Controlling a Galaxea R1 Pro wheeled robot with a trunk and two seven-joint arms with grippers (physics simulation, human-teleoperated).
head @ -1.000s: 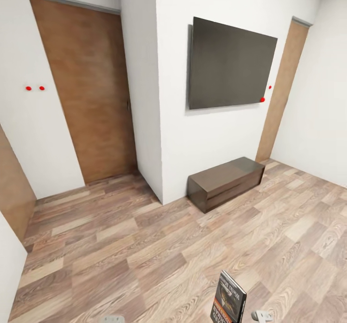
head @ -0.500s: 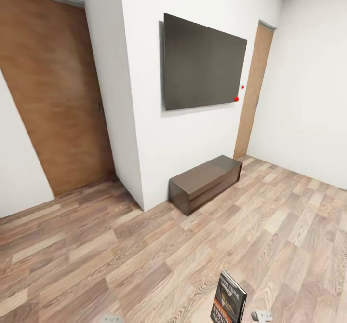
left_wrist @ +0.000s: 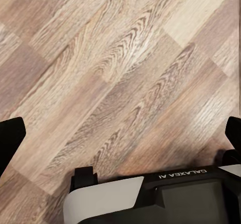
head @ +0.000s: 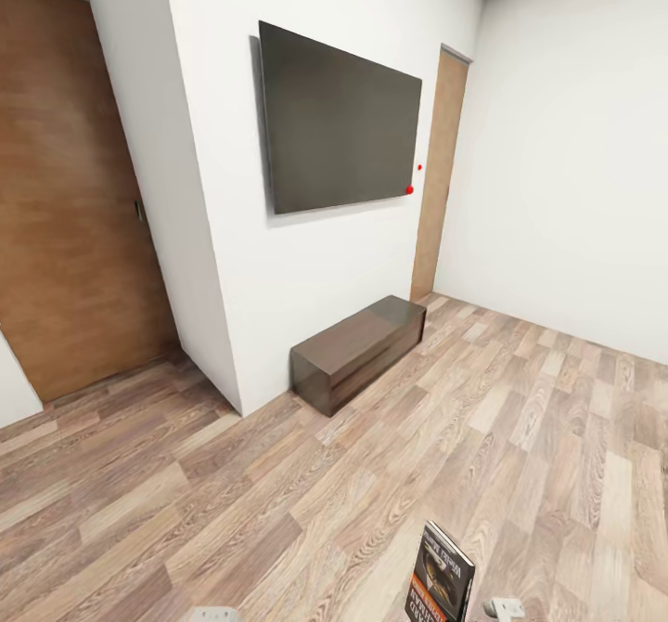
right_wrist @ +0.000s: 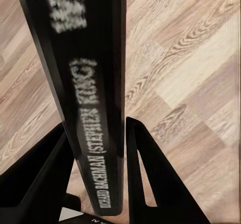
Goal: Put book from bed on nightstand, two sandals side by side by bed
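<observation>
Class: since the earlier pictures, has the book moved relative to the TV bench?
Yes. The book, carried with the turning robot, now sits further right of the TV bench.

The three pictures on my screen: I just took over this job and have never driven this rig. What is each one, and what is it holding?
You are driving a wheeled robot with two arms. The large picture comes from its head camera: a wood-plank floor, a wall-mounted black TV and a long dark brown bench beneath it. The two small pictures look along each arm's fingers. The right gripper is shut on a thin dark paperback book, held upright, spine to the camera. The left gripper is open and holds nothing, floor below it.
</observation>
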